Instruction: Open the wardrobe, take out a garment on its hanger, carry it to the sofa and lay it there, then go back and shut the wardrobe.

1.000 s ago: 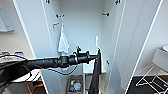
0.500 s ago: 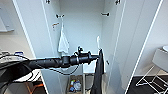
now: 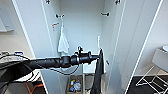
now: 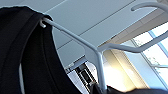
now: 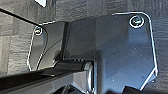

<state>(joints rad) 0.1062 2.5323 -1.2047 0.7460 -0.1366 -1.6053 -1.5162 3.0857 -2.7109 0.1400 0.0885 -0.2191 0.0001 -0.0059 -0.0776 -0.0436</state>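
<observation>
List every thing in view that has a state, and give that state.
wardrobe: both doors open.
garment: black, hanging limp at the left arm's tip, in front of the open wardrobe.
hanger: inside the garment's neck, hook free.
white cloth: hanging inside the wardrobe.

Garment (image 3: 98,75) hem cut off; left pincer (image 3: 99,56) blurred.

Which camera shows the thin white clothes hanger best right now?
The left wrist view: the thin white clothes hanger shows its hook and arm, the black cloth garment draped over. Head view shows mainly the garment hanging; right wrist view shows robot hardware.
</observation>
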